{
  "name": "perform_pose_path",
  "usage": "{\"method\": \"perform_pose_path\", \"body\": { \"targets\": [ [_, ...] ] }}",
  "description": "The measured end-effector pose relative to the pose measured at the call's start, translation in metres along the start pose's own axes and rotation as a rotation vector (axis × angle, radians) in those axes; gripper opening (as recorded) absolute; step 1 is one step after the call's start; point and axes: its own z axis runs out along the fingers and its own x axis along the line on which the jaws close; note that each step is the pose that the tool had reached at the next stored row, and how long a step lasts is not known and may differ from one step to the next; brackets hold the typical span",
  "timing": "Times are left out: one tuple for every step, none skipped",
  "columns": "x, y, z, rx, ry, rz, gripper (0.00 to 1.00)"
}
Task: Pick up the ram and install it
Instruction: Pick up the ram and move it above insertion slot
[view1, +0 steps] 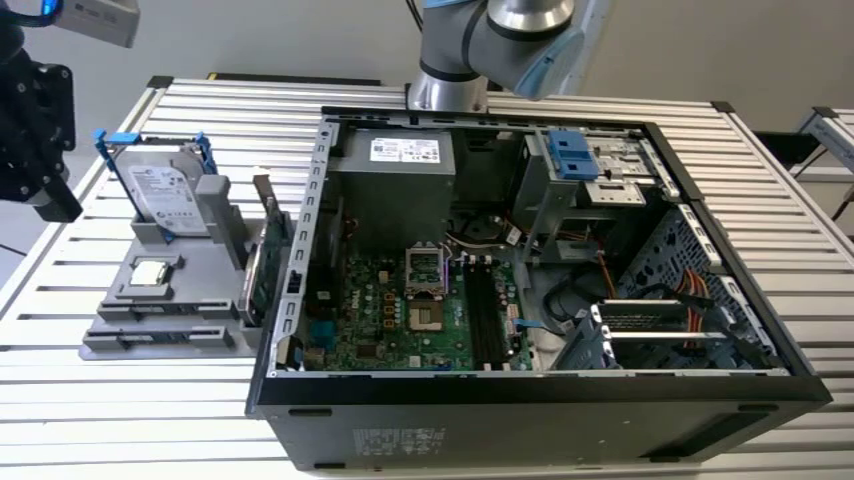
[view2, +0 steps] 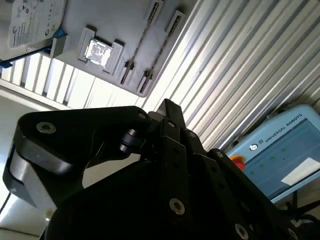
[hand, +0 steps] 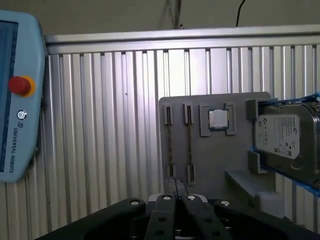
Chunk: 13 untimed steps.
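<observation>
Arm (view1: 497, 40) is hanging out past the PC case (view1: 534, 390), wrist end at the exterior view's left. Gripper (hand: 175, 186) is hovering above the grey holder (hand: 220, 160), pointing down at it. Jaws are looking clenched together, gripping nothing. Ram (hand: 170, 145) is standing on edge in a holder slot, well apart from the gripper, with a 2nd stick (hand: 189, 145) sitting just beside it

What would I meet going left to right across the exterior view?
Gripper → hard drive in its blue frame → circuit boards standing on edge in the gray holder → CPU socket on the motherboard → memory slots → blue drive-bay latch.
</observation>
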Motion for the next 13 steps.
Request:
{"method": "perform_pose_path", "body": {
  "targets": [
    [0.0, 0.0, 0.0, 0.0005, 0.0003, -0.014, 0.0],
    [-0.0001, 0.0, 0.0001, 0.0009, 0.0007, -0.029, 0.0],
    [-0.0001, 0.0, 0.0, 0.0012, 0.0011, -0.042, 0.0],
    [-0.0002, 0.0, 0.0, 0.0014, 0.0015, -0.057, 0.0],
    [-0.0002, 0.0, 0.0001, 0.0017, 0.0019, -0.072, 0.0],
    [-0.0003, 0.0, 0.0, 0.0018, 0.0024, -0.087, 0.0],
    [-0.0004, 0.0, 0.0, 0.0021, 0.0028, -0.1, 0.0],
    [-0.0004, 0.0, 0.0, 0.0023, 0.0031, -0.112, 0.0],
    [-0.0005, 0.0, 0.0, 0.0025, 0.0034, -0.125, 0.0],
    [-0.0006, 0.0, 0.0, 0.0027, 0.0038, -0.138, 0.0],
    [-0.0007, 0.0, 0.0, 0.0029, 0.0042, -0.15, 0.0],
    [-0.0009, 0.0, 0.0, 0.0031, 0.0044, -0.16, 0.0],
    [-0.0012, 0.0, 0.0, 0.0032, 0.0047, -0.169, 0.0]
  ]
}}
